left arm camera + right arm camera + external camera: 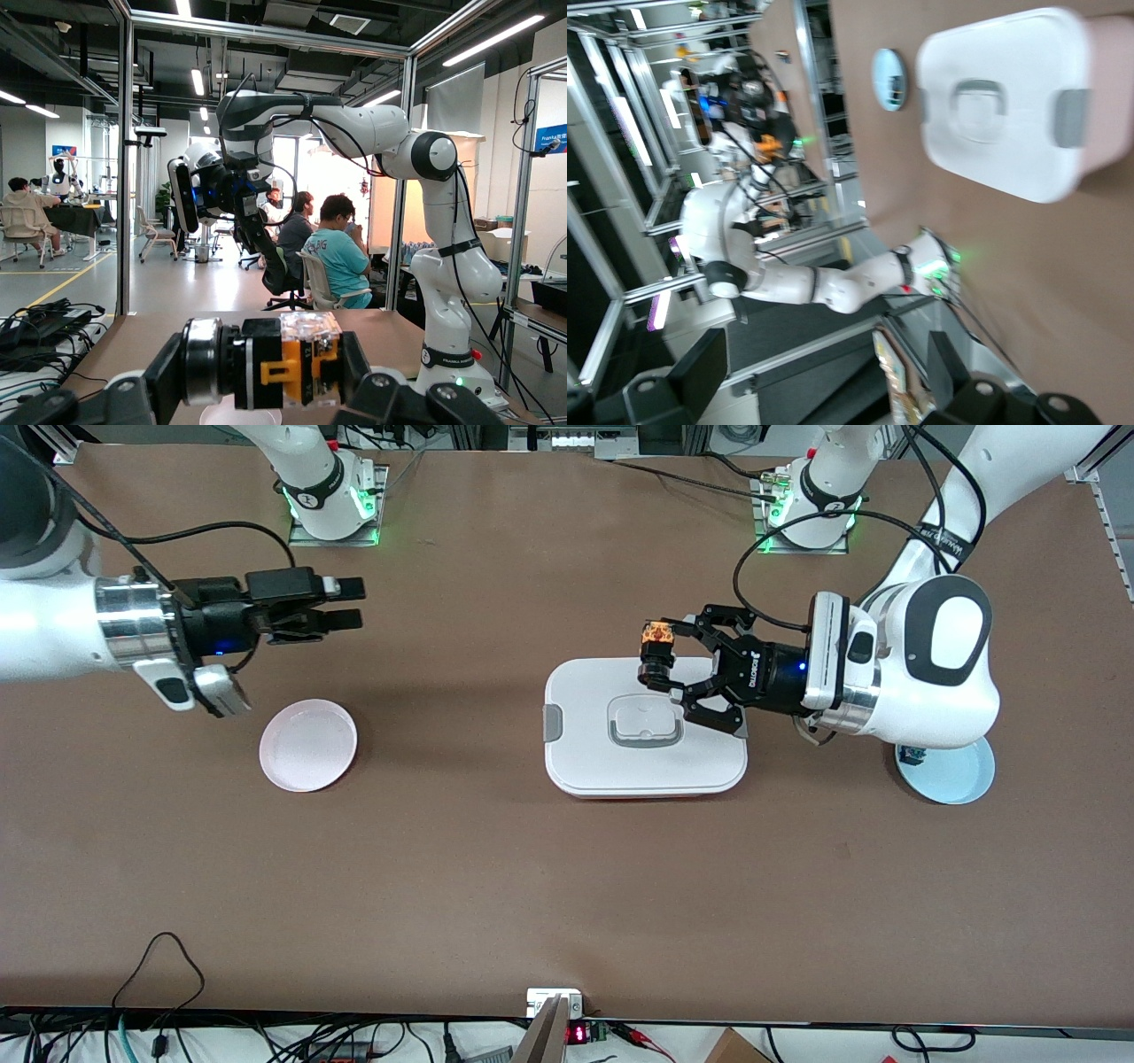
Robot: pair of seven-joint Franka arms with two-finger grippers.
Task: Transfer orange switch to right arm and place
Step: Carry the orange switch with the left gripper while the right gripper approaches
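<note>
My left gripper (pixel 669 660) is shut on the orange switch (pixel 656 646), a small black block with an orange and clear end. It holds the switch in the air over the edge of the white lidded box (pixel 585 762). In the left wrist view the switch (pixel 292 359) lies crosswise between the pads, its metal-ringed button end against one pad. My right gripper (pixel 354 602) hangs open and empty over bare table toward the right arm's end, pointing at the left gripper. Nothing lies between its fingers (pixel 700 376) in the right wrist view.
A pink dish (pixel 308 745) lies on the table below the right gripper. A pale blue dish (pixel 957 779) holding a small blue-green component (pixel 912 755) sits partly under the left arm. The white box has a grey handle (pixel 645 731) and a side latch.
</note>
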